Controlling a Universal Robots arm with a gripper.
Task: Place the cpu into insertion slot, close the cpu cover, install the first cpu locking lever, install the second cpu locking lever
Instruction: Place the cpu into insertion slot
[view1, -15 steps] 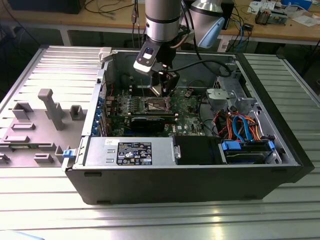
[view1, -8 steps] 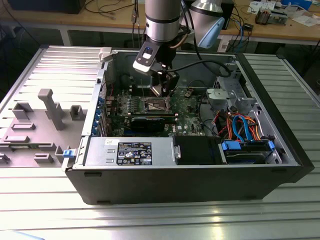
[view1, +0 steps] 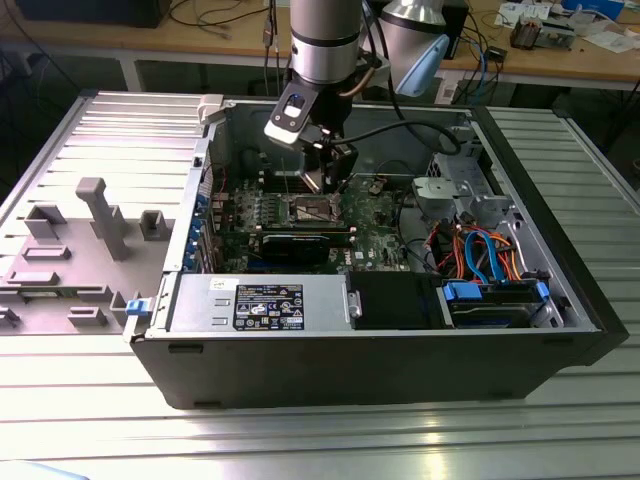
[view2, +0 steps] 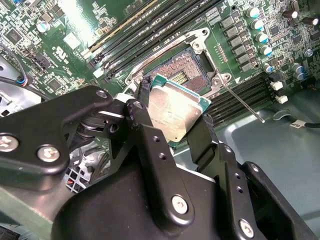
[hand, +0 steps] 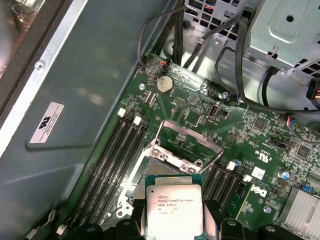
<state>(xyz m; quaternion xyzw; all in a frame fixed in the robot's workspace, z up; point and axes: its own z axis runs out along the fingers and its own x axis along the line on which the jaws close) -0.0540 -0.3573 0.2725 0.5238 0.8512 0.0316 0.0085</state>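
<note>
My gripper (view2: 172, 127) is shut on the cpu (view2: 175, 112), a flat square chip with a dull silver top, held by two opposite edges between black fingers (view2: 142, 122). The chip hangs tilted just above and to one side of the insertion slot (view2: 182, 65), whose brownish contact field lies bare inside a silver rim. In the first wrist view the cpu (hand: 174, 210) sits below the cpu cover (hand: 172, 157), a silver frame standing open over the green board. A thin locking lever (view2: 245, 102) sticks out sideways from the socket. In the exterior view the gripper (view1: 318, 180) hovers over the socket (view1: 312, 210) inside the computer case.
Long black memory slots (view2: 150, 30) flank the socket on both sides. A drive cage (view1: 470, 195) with orange and blue cables stands on the exterior view's right, and a power supply (view1: 260, 305) sits at the front. Case walls (view1: 210, 150) enclose the board. A grey fixture (view1: 100, 215) stands outside.
</note>
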